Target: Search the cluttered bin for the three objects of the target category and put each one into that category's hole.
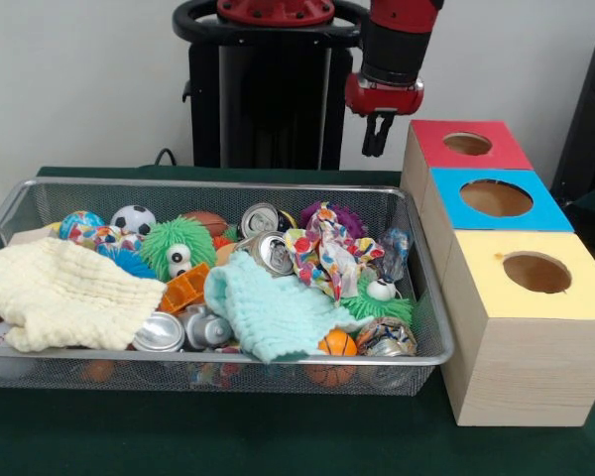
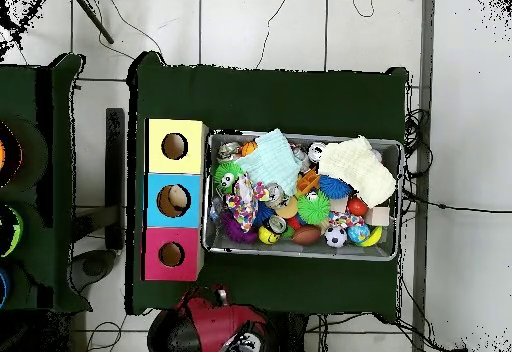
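Observation:
The bin point(image 1: 228, 359) is a silver wire-mesh basket on the green table, also seen in the overhead view point(image 2: 392, 200). It holds a heap of crushed cans point(image 1: 274, 252), small balls such as a soccer ball point(image 1: 133, 219) and a basketball point(image 1: 336, 344), a cream cloth point(image 1: 59, 293), a pale teal cloth point(image 1: 268, 307), a patterned cloth point(image 1: 322, 253) and green furry toys point(image 1: 178, 246). My gripper point(image 1: 379, 137) hangs shut and empty behind the bin's far right corner, next to the red box point(image 1: 431, 139).
Three wooden boxes with round top holes stand in a row right of the bin: red, blue point(image 1: 451, 185) and yellow point(image 1: 486, 290). In the overhead view they lie left of the bin, with yellow point(image 2: 190, 128) at the top.

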Controlling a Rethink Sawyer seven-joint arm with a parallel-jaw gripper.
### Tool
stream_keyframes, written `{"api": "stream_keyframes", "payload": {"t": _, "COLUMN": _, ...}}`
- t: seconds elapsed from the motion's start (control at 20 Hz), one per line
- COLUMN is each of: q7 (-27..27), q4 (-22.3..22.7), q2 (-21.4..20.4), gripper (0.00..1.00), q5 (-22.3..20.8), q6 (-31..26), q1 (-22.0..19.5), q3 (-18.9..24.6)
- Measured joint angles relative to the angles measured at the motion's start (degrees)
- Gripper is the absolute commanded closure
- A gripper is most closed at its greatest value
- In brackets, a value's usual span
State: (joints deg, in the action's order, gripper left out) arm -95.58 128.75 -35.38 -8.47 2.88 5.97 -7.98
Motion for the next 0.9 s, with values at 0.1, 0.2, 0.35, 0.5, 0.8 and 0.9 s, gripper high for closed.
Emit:
{"api": "stream_keyframes", "payload": {"t": 0.1, "q7": 0.0, "q4": 1.2, "q2": 0.0, "gripper": 1.0, "q5": 0.0, "q6": 0.0, "q1": 0.8, "q3": 0.1}}
{"api": "stream_keyframes", "payload": {"t": 0.2, "q7": 0.0, "q4": 2.7, "q2": 0.0, "gripper": 1.0, "q5": 0.0, "q6": 0.0, "q1": 1.7, "q3": 0.2}}
{"api": "stream_keyframes", "payload": {"t": 0.35, "q7": 0.0, "q4": 3.7, "q2": 0.6, "gripper": 1.0, "q5": 0.0, "q6": 0.0, "q1": 3.1, "q3": 0.2}}
{"api": "stream_keyframes", "payload": {"t": 0.5, "q7": 0.0, "q4": 4.5, "q2": 1.3, "gripper": 1.0, "q5": 0.0, "q6": 0.0, "q1": 3.9, "q3": 0.2}}
{"api": "stream_keyframes", "payload": {"t": 0.8, "q7": 0.0, "q4": 6.4, "q2": 2.8, "gripper": 1.0, "q5": -0.4, "q6": 0.6, "q1": 2.5, "q3": 0.2}}
{"api": "stream_keyframes", "payload": {"t": 0.9, "q7": 0.0, "q4": 6.9, "q2": 3.0, "gripper": 1.0, "q5": -0.8, "q6": 0.8, "q1": 1.7, "q3": 0.1}}
